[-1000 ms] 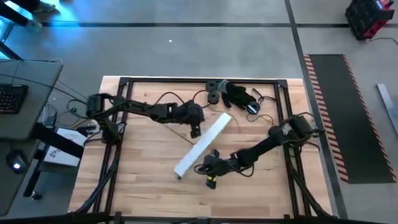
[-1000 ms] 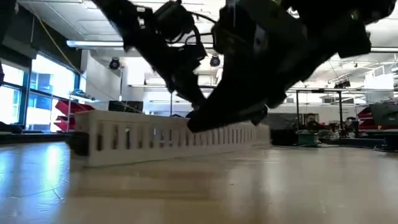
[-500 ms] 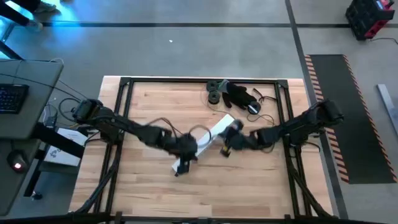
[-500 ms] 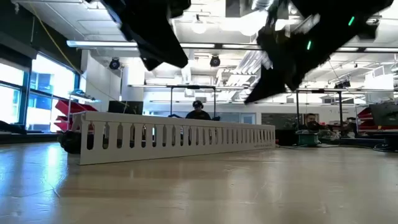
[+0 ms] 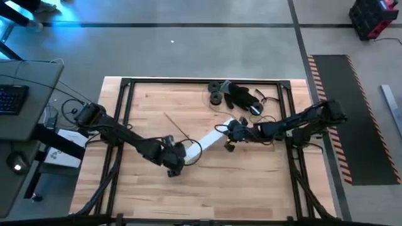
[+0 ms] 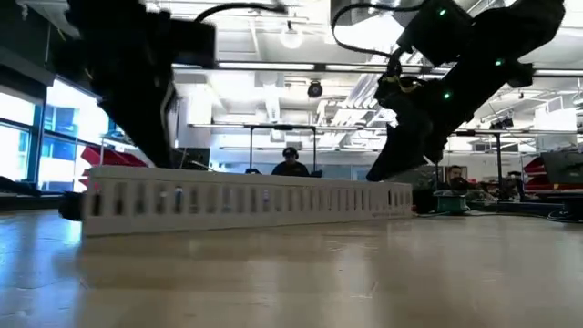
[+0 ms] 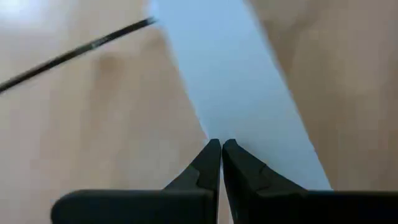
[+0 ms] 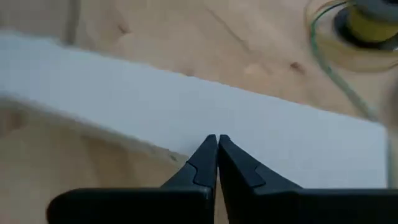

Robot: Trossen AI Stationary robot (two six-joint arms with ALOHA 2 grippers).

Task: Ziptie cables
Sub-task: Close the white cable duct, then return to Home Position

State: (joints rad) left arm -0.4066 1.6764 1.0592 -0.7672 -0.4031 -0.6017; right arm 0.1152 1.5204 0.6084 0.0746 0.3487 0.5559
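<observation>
Left wrist view shows the left gripper (image 7: 221, 149) with its jaws pressed together and nothing between them, the tips right over one edge of the white slotted duct (image 7: 236, 81); a thin dark strand (image 7: 74, 55) crosses the bare worktop (image 7: 93, 137) beyond, apart from the tips, and I cannot tell whether it is one of the cables. In the right wrist view the right gripper (image 8: 217, 146) is likewise closed on nothing, its tips at the long side of the same duct, with a yellowish round part (image 8: 370, 15) and a looping clear strand farther off. From above, the left gripper (image 5: 173, 162) sits at the duct's near-left end and the right gripper (image 5: 231, 133) at its far-right end, the duct (image 5: 207, 141) lying slantwise between them. A thin line (image 5: 179, 127) lies on the wood just beside the duct, well clear of both grippers. The cables as a coloured bundle cannot be made out in any view. Judging by this, no tying has begun: no bundle gathered, no tie visible, both grippers busy only at the duct.
</observation>
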